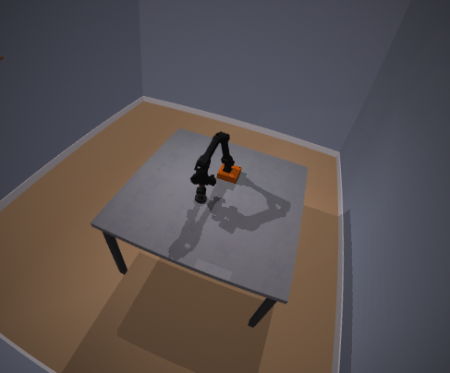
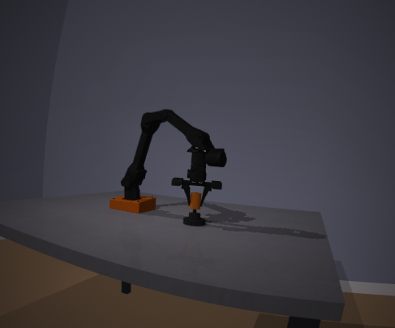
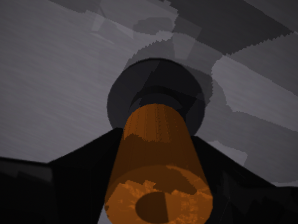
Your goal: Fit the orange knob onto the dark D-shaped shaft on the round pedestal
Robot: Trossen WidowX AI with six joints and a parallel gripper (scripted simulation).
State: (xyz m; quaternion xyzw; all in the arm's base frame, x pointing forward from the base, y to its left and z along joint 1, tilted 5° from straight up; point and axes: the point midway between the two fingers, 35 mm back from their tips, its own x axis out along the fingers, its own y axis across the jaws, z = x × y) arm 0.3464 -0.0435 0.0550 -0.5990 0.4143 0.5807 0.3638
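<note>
The orange knob [image 2: 195,200] [image 3: 155,155] is a cylinder, nearly upright with a slight lean in the exterior view. My gripper [image 2: 196,203] [image 3: 155,138] points down and is shut on it, one finger on each side. The dark round pedestal [image 1: 200,198] [image 2: 194,222] [image 3: 156,72] stands below. A short piece of dark shaft [image 2: 195,211] shows between knob and pedestal, so the knob is not against the base. The knob's upper end, with a dark hole [image 3: 150,207], faces the wrist camera. The shaft's tip and flat side are hidden; whether it is inside the hole cannot be told.
The arm's orange base [image 1: 228,177] [image 2: 125,204] stands on the grey table [image 1: 147,198] [image 2: 80,231], behind and to the left of the pedestal in the exterior view. The arm arches over from it. Arm shadows cross the table.
</note>
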